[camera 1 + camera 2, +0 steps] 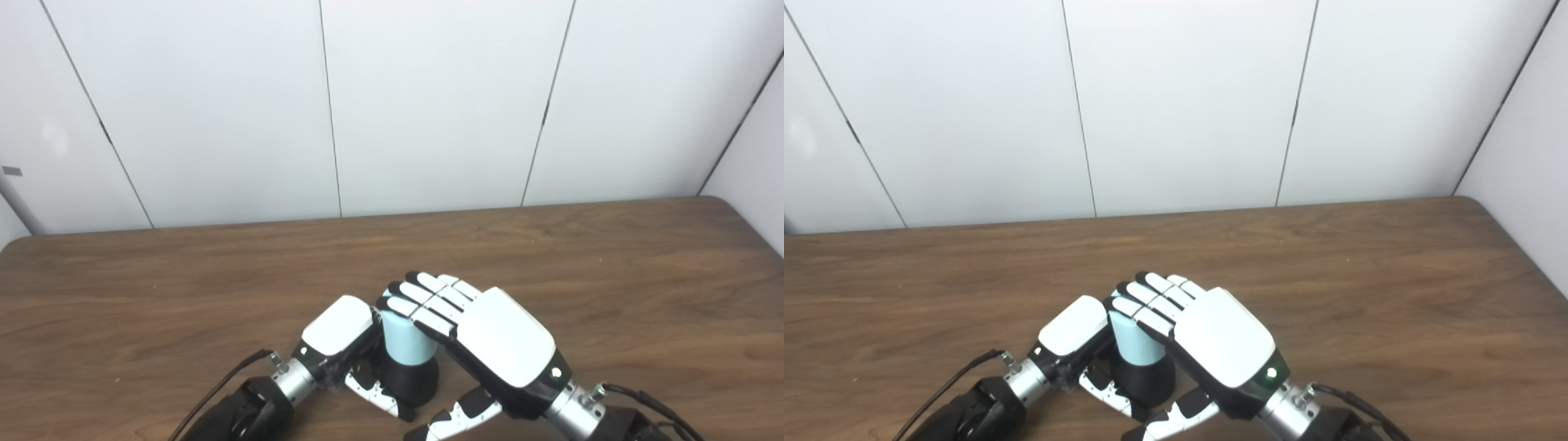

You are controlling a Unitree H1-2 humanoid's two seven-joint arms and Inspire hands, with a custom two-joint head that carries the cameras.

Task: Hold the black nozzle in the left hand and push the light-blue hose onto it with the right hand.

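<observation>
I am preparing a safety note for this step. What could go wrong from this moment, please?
1. The right hand rests its fingers on top of the light-blue hose rather than wrapping it, so a push may tilt the hose off the black nozzle.
2. The left hand holds the nozzle low at the table's near edge; a hard push could slide or tip it.
3. The hands crowd together and may collide.

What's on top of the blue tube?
The right hand lies over the light-blue hose, its fingers covering the top end. Below the hose sits the black nozzle, with the left hand beside it. The hose's opening is hidden.
</observation>
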